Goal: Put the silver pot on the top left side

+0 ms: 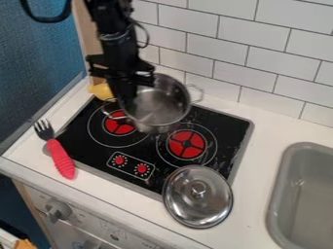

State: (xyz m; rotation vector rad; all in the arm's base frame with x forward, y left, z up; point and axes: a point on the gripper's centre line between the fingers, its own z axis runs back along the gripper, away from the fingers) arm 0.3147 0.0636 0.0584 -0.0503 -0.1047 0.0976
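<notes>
1. White brick-pattern tiles [250, 46] rise behind a white surface [257, 170], with a grey sink [281, 182] at the right.
2. A black stovetop [218, 116] with red-centred burners is set in the surface.
3. The black hand [128, 103] hangs from the upper left over the left part of the silver pot [161, 104], overlapping its near-left rim in view. The hand is almost closed and has hold of the pot.
4. The pot is at the back of the stovetop, open side up, mostly to the right of the hand.
5. A silver lid [185, 197] lies at the stovetop's front right corner.
6. A red-handled fork [62, 158] lies at the left; a yellow object [101, 91] sits behind.
</notes>
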